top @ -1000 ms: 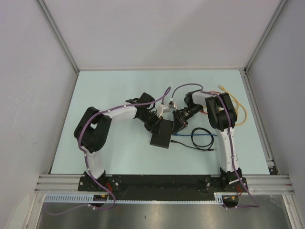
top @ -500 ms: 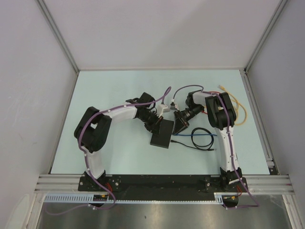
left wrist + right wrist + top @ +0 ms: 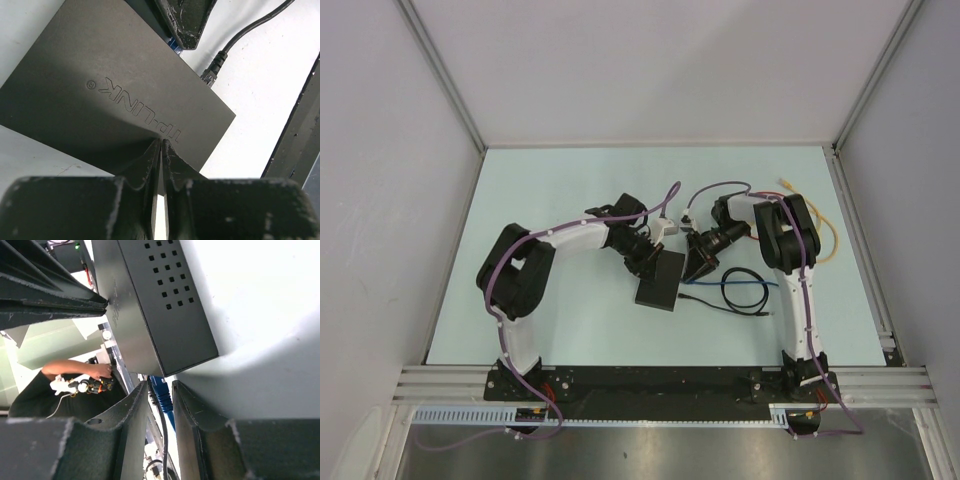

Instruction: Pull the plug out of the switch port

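The switch is a flat black box on the table. In the left wrist view its top face reads TP-LINK. My left gripper is shut, and its fingertips rest on the switch's top near one edge. A blue plug sits in a socket on the switch's edge; it also shows in the left wrist view. My right gripper is narrowly open, with one jaw on each side of the blue plug, just off the vented side of the switch. It also shows from above.
A black cable with its plug lies beside the switch. Blue cable and black cable loop on the table to the right. A yellow cable lies at far right. Grey walls enclose the table.
My right gripper has turned slightly in place by the switch's edge. The left arm and the switch have stayed put.
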